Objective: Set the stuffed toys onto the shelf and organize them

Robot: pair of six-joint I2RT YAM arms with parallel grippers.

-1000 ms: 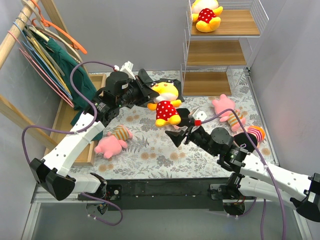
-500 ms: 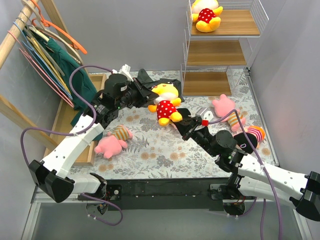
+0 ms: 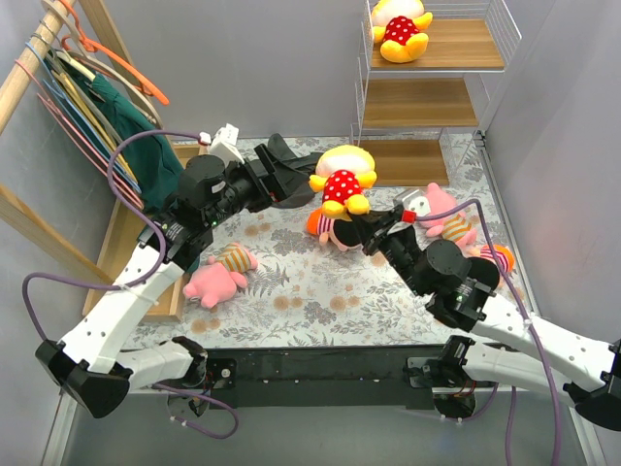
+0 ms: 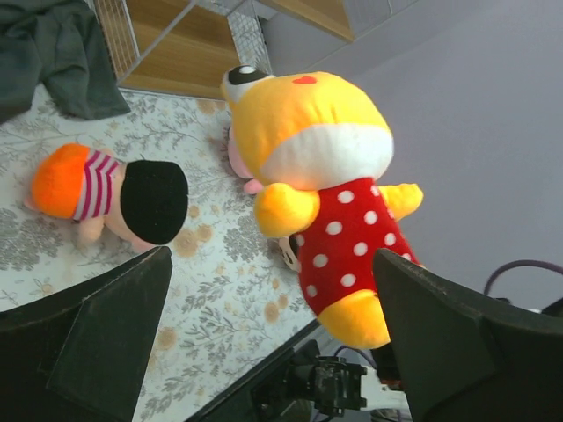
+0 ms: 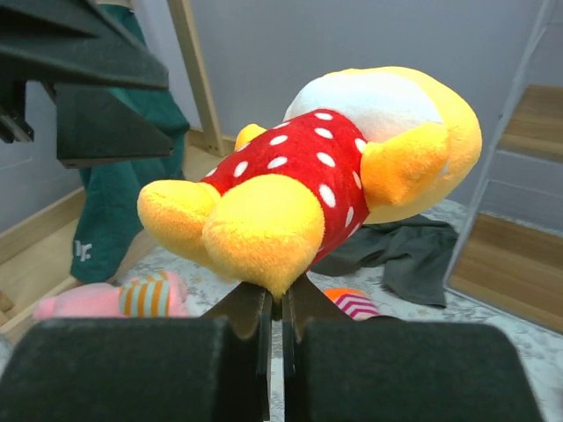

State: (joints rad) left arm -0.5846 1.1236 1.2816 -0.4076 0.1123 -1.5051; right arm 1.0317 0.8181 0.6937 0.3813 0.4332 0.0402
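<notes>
Black right tool (image 5: 280,308) pinches one foot of a yellow doll (image 5: 308,167) in a red dotted dress; we note it hangs clear of the tabletop (image 3: 291,291). Just past it, the left tool (image 4: 271,259) is spread wide, fingers to the left of the doll, not touching. Farther back is the shelf (image 3: 427,102), with a second yellow doll (image 3: 400,29) on its top board.

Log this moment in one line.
yellow doll: in air | right hand: shut on it | left hand: open | shelf: holds second doll
</notes>
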